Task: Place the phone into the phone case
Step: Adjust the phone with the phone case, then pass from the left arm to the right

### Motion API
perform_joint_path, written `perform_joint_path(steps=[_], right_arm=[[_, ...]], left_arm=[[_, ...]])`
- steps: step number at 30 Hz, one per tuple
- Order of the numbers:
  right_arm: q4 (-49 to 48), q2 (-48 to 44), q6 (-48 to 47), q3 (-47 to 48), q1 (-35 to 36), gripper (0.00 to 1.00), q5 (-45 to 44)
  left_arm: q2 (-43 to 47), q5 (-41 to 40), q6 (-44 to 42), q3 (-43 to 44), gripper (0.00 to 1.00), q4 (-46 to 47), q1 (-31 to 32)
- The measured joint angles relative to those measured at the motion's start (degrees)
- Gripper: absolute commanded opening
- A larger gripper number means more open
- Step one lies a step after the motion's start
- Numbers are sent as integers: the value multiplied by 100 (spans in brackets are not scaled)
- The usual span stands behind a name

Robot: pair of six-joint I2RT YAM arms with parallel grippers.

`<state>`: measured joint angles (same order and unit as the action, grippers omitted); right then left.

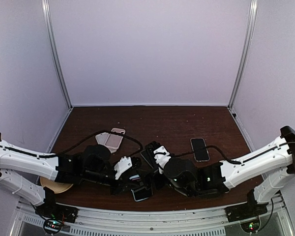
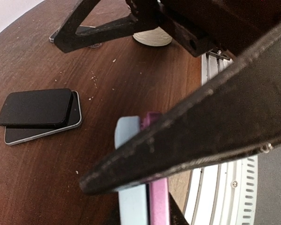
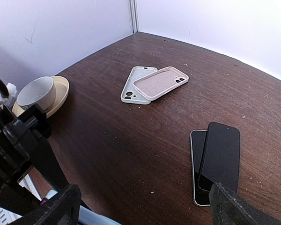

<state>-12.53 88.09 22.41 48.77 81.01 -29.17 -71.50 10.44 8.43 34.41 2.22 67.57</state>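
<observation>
Edge-on between the fingers of my left gripper (image 2: 145, 201) stands a pale blue phone (image 2: 131, 201) with a pink phone case (image 2: 158, 206) flat against it, and the gripper is shut on the pair. From above, that gripper (image 1: 135, 186) is at the table's near edge with the phone's dark screen (image 1: 141, 193) showing. My right gripper (image 3: 150, 211) hangs open just beyond it, nothing between its fingers (image 3: 61, 206). Two overlapping black phones (image 3: 216, 159) lie beneath it.
Two empty cases, pale green (image 3: 133, 86) and beige (image 3: 160, 82), lie overlapped at the back left. A cup (image 3: 36, 93) on a saucer (image 1: 54, 187) stands at the near left. Another phone (image 1: 199, 149) lies at the right. Cables cross the table's middle.
</observation>
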Motion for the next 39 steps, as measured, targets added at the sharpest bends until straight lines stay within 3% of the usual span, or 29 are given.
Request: perform_joint_path(steps=[6, 8, 11, 15, 17, 29, 39], right_arm=[[-236, 118, 140, -120, -4, 98, 15], [-365, 136, 179, -175, -22, 98, 20], [-452, 175, 199, -181, -28, 98, 20], [-461, 181, 127, -125, -9, 100, 55], [-378, 140, 9, -101, -22, 100, 120], [1128, -2048, -1399, -442, -833, 99, 2872], [2374, -2297, -2149, 15, -828, 98, 4435]], left_arm=[[-133, -107, -83, 2, 31, 74, 0], [-146, -129, -101, 2, 25, 79, 0], [-168, -149, -98, 2, 9, 83, 0], [-168, -22, -15, 13, 0, 76, 11], [-168, -13, -24, 17, 0, 79, 15], [42, 142, -396, 44, 0, -275, 24], [570, 964, -1005, 1449, 0, -1445, 39]])
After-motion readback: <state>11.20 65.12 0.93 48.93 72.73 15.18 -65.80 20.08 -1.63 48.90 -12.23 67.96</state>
